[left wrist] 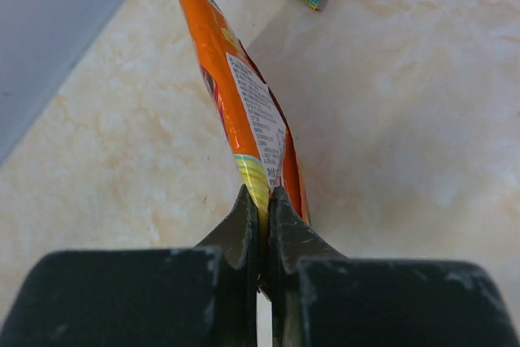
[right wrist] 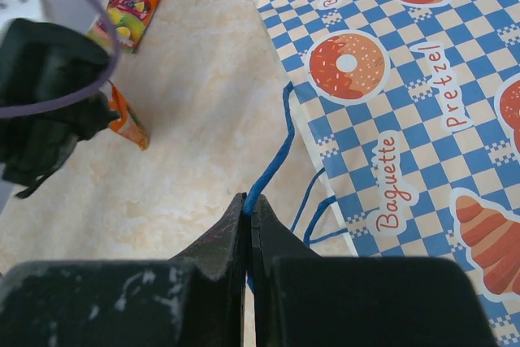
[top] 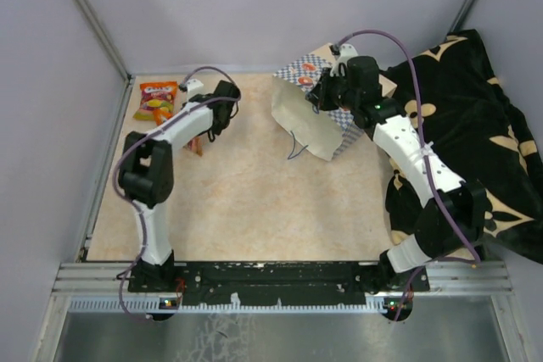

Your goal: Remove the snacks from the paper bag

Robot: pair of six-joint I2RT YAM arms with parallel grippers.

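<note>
Left pincer (left wrist: pixel 262 201) clenched on the yellow-striped end of an orange packet (left wrist: pixel 244 111). The packet runs edge-on away from the fingers, white print label showing. In the top view this sits at about 10 o'clock on the tabletop (top: pixel 246 209), under the left wrist. Can't tell whether the packet's far end touches the surface.

A second packet (top: pixel 156 100), orange with fruit art, lies flat at the 10 o'clock corner. It is near the held one but apart from it.

Right pincer (right wrist: pixel 248 201) clamped shut on a thin blue cord handle (right wrist: pixel 276 152) of the bag (top: pixel 310 112). The cord rises from the fingertips to the bag's rim. More blue cord loops (right wrist: pixel 321 217) hang just at 3 o'clock of the pincer in the wrist view.

Bag is at about 1 o'clock on the tabletop, tipped over. A plain beige panel faces the centre and a blue-white checked face with donut and pretzel art faces the right wrist camera. Its contents are not visible.

Black cloth (top: pixel 475 125) with gold marks is bunched along the 3 o'clock side, behind the right arm and just beside the bag.
</note>
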